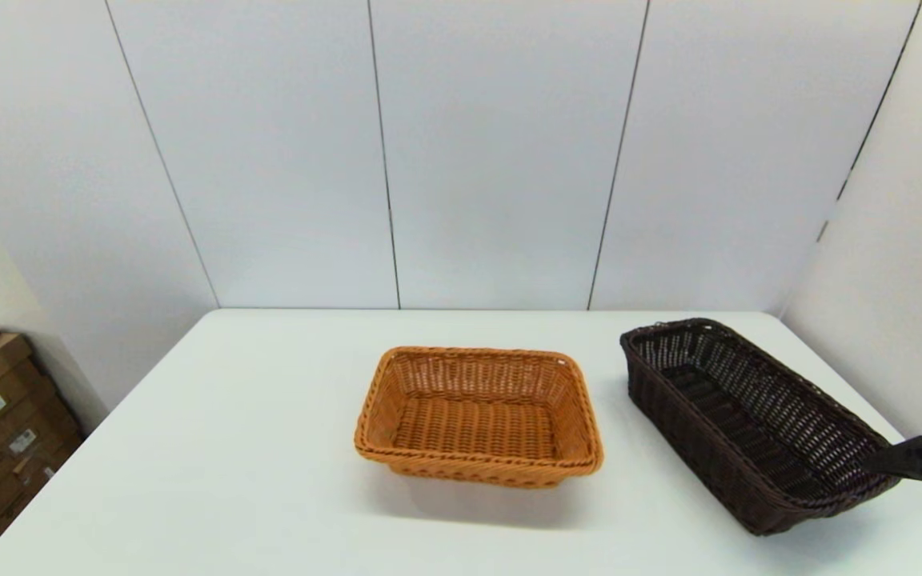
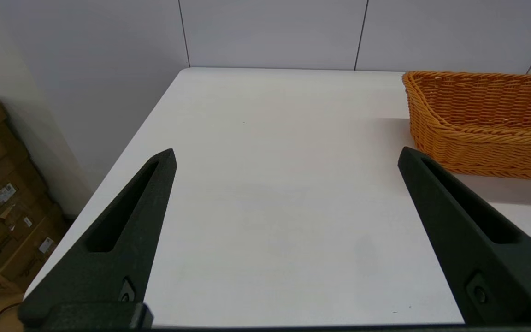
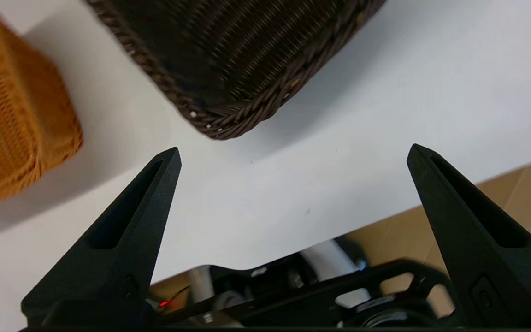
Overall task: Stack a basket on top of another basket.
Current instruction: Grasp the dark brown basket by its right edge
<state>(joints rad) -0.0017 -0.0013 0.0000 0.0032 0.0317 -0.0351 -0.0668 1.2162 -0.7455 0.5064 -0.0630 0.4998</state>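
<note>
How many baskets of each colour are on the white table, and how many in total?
Orange-tan basket: 1
Dark brown basket: 1
Total: 2 baskets, standing apart on the table.

My right wrist feed lists: right gripper (image 3: 293, 154), fingers spread wide, above the white table (image 3: 385, 115) near its edge; dark brown basket (image 3: 233, 60), one rolled-rim corner just ahead of the fingertips; orange-tan basket (image 3: 12, 138) off to one side, apart from it.
</note>
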